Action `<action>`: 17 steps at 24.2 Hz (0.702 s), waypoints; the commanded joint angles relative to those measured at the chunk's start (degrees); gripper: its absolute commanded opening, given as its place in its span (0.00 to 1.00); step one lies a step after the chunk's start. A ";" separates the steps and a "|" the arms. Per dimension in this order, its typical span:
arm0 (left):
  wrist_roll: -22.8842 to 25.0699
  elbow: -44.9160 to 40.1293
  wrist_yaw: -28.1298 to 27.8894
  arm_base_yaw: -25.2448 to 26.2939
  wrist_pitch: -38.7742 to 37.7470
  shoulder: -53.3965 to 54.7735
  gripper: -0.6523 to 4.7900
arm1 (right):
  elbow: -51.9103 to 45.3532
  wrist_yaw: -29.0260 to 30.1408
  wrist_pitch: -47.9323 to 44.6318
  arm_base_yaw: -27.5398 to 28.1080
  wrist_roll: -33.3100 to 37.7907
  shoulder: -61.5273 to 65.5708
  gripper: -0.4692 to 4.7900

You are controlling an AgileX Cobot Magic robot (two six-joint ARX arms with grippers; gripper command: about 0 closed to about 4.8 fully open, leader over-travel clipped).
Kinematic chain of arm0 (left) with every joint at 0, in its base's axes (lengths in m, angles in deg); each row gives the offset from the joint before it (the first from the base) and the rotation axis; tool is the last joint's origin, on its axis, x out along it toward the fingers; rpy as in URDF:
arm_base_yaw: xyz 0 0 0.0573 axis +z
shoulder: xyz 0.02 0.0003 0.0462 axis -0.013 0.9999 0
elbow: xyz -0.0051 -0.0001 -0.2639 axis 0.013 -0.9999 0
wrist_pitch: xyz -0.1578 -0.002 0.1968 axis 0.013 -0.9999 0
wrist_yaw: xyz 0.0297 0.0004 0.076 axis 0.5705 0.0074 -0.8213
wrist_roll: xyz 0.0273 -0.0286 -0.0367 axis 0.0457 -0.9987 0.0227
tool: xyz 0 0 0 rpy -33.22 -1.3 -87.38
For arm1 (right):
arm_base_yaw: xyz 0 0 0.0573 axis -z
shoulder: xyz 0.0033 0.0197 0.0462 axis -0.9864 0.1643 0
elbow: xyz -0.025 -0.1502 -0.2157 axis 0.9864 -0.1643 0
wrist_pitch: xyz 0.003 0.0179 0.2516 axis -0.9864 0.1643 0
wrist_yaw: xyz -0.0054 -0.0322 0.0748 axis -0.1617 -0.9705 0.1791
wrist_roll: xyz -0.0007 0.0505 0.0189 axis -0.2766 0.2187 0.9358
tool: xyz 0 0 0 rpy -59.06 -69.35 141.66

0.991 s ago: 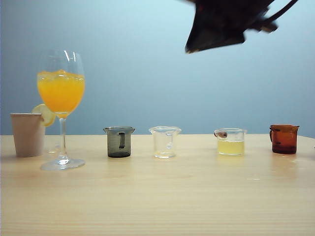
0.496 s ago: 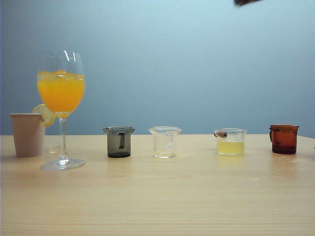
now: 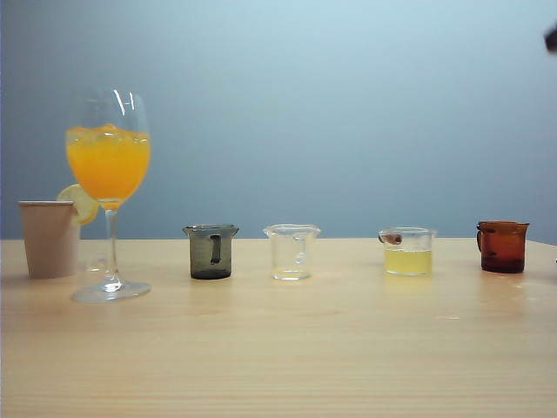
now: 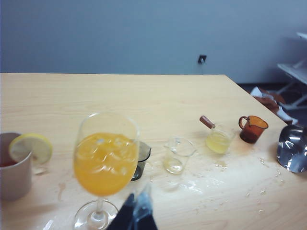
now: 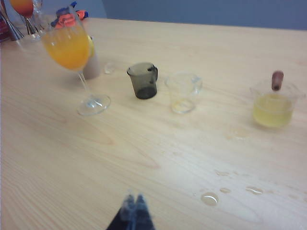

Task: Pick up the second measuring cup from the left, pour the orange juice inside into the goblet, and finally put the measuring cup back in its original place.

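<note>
Goblet at table's left, bowl full of orange juice. Second measuring cup upright, nearly empty, between grey cup and yellow-liquid cup. Left gripper, right gripper both closed, holding nothing, above table

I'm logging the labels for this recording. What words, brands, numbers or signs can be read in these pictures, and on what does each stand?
No readable text in any view.
The second measuring cup, the goblet, the other cups and the beige paper cup show no print or scale marks that can be made out.
The coloured items at the table's far corner in the right wrist view are too blurred to read.
</note>
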 commanded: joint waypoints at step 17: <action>-2.05 -28.17 -8.59 0.04 13.29 -19.47 0.12 | -16.35 -5.27 -9.03 0.17 0.44 -5.99 0.08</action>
